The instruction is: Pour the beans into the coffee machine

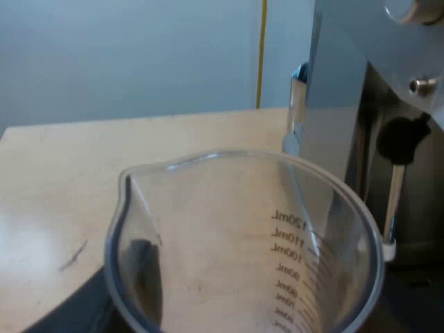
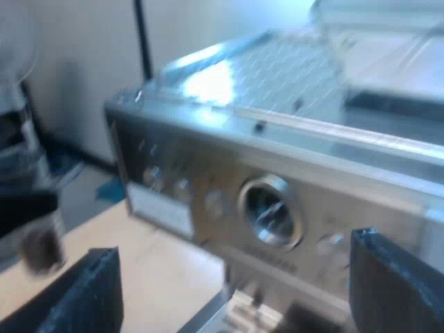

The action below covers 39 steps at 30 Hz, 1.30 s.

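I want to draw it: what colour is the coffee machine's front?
Shiny silver, on the espresso machine; best in the right wrist view.

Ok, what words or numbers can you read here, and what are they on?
"120mL": on the measuring glass
"110mL": same glass
"100mL": same glass
Lower marks on the glass: too faint to read for sure.
Label and lettering on the espresso machine front: too blurred to read.

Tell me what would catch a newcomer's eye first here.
In the left wrist view, a clear measuring glass with a millilitre scale looms close, beside the side of the espresso machine. In the right wrist view, the right gripper holds its black fingers wide open before the machine's front, where a round gauge shines.
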{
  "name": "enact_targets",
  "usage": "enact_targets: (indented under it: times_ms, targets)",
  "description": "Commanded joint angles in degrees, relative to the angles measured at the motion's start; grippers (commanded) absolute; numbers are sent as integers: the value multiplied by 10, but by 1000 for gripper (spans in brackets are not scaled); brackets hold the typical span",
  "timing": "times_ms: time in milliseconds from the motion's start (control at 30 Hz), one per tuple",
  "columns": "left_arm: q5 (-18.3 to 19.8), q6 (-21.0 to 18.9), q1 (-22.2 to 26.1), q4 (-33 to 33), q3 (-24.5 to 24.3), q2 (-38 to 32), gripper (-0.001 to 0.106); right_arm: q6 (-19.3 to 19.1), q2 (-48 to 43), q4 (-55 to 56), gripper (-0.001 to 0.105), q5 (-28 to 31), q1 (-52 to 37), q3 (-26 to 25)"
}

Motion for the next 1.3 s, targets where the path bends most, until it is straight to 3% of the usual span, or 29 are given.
enact_targets:
  times_ms: [33,133,433,833,1067,1300]
  targets:
    - [8,5,-3,38,-16,-16,39,-1,-30,-12,69,32,1,-6]
    - [19,29,-3,65,-33,-27,39,-1,-57,-12,69,59,1,-6]
    - [26,29,-3,135,-99,-36,39,-1,-103,-2,69,68,1,-6]
    - [40,85,-3,137,-166,-36,39,-2,-103,-43,69,45,1,-6]
    - [42,89,-3,198,-233,-34,39,-2,-102,-79,69,45,1,-6]
    - [43,89,-3,201,-268,-34,39,-2,-102,-89,69,45,1,-6]
